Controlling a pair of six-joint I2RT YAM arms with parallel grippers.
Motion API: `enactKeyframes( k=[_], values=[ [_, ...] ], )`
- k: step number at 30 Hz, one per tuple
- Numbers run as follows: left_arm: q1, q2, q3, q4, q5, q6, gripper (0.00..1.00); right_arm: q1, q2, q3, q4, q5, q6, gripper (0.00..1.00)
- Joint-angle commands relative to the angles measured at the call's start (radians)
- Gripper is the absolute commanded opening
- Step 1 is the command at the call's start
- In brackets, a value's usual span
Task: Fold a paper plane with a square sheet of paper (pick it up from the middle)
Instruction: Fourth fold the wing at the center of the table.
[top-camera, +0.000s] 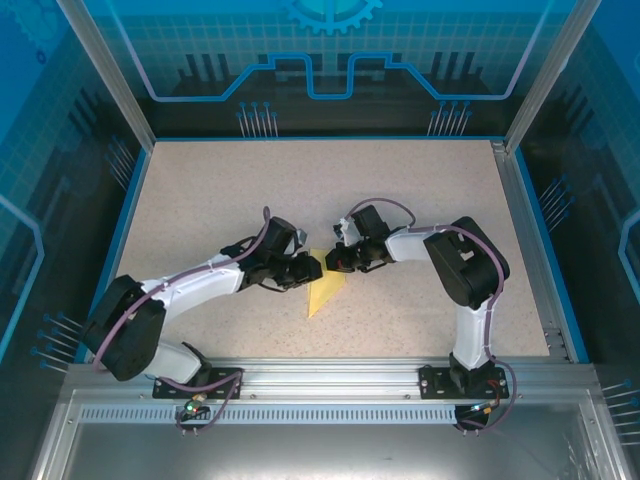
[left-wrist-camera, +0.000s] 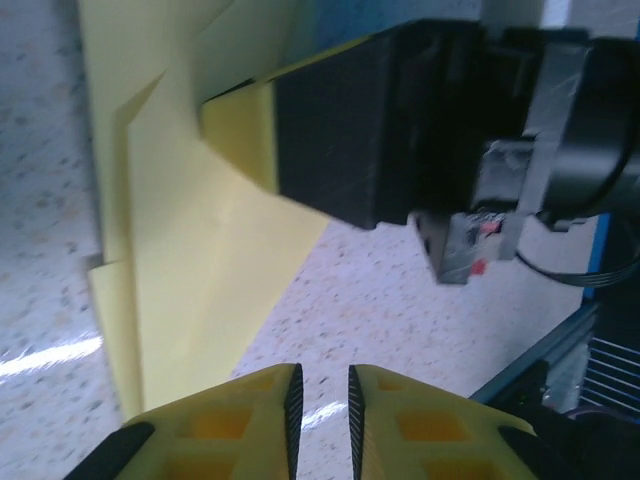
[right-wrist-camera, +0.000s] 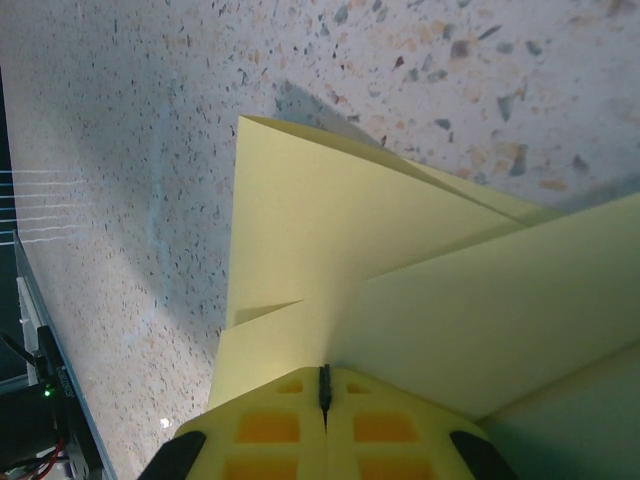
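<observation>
I count one desk (top-camera: 200, 190), two arms (top-camera: 190, 285) and one sheet of paper (top-camera: 326, 290), partly folded and lying mid-desk. My right gripper (right-wrist-camera: 324, 375) is pressing down on the folded paper, I judge to hold the layers together. My left gripper (left-wrist-camera: 320, 375) stands slightly parted just beside it, gripping nothing, likely ready to press a crease.

The paper (top-camera: 325, 293) lies on the surface (top-camera: 420, 200) near its centre, with its point directed at the near edge. The left hand (top-camera: 312, 269) sits at the left of the paper's far end and the right hand (top-camera: 332, 262) at its right, facing each other closely. The paper sits under the tips of the right hand's closed fingers (right-wrist-camera: 270, 425).
</observation>
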Motion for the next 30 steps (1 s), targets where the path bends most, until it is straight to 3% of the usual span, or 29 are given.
enactKeyframes(
  k=[1,8,13,20,30],
  values=[
    [0.004,0.079,-0.002,0.06,0.063,-0.117,0.2,-0.009,0.058,-0.044,-0.056,0.111,-0.025,0.04],
    [0.0,0.212,-0.061,0.288,0.096,-0.235,0.17,-0.01,0.061,-0.051,-0.053,0.113,-0.02,0.04],
    [-0.005,0.252,-0.093,0.36,0.059,-0.257,0.17,-0.009,0.064,-0.051,-0.057,0.11,-0.025,0.05],
    [-0.019,0.283,-0.14,0.256,0.07,-0.22,0.17,-0.009,0.07,-0.052,-0.067,0.118,-0.027,0.04],
    [-0.035,0.194,-0.276,0.2,0.145,-0.143,0.18,-0.01,0.06,-0.055,-0.092,0.141,-0.034,0.05]
  ],
)
